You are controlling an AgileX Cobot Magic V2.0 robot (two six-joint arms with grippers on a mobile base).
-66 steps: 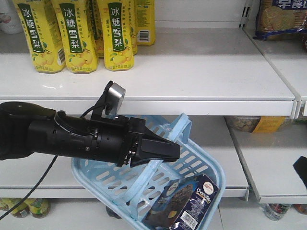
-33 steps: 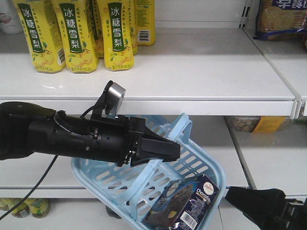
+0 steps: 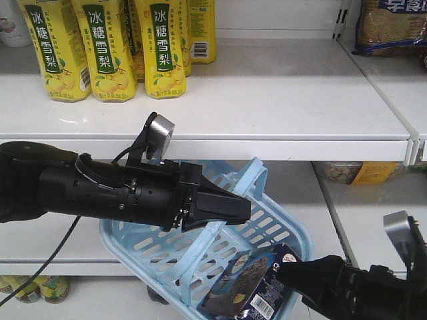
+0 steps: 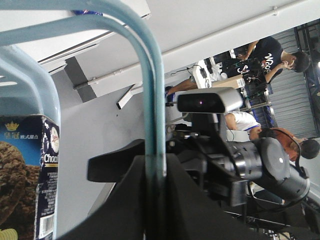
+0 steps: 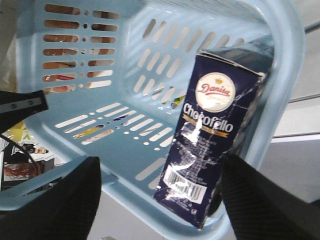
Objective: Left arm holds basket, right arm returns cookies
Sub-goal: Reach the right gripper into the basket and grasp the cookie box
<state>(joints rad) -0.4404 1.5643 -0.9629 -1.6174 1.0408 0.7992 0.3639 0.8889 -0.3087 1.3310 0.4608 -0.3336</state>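
Observation:
The light blue basket (image 3: pixel 127 241) hangs tilted in front of the shelves. My left gripper (image 3: pixel 244 209) is shut on one of its flat handles (image 4: pixel 153 95), which runs up at a slant between the closed jaws. The cookies (image 3: pixel 248 288), a dark navy box, lie in the basket's low right corner, with logo and barcode showing in the right wrist view (image 5: pixel 210 145). My right gripper (image 3: pixel 285 273) reaches in from the lower right, its tip at the box. It is open wide (image 5: pixel 160 162). The box's lower end lies between the fingers, close to the right finger (image 5: pixel 255 200).
Yellow drink cartons (image 3: pixel 100 47) stand on the upper white shelf (image 3: pixel 280 100). A biscuit pack (image 3: pixel 390 23) sits at top right. Jars and a yellow pack (image 3: pixel 353 172) are on the shelf behind the basket. Bottles (image 3: pixel 33 288) stand at the bottom left.
My right arm has come in from the lower right and moved left, so its open tip is now at the cookie box. The left arm and basket have not moved.

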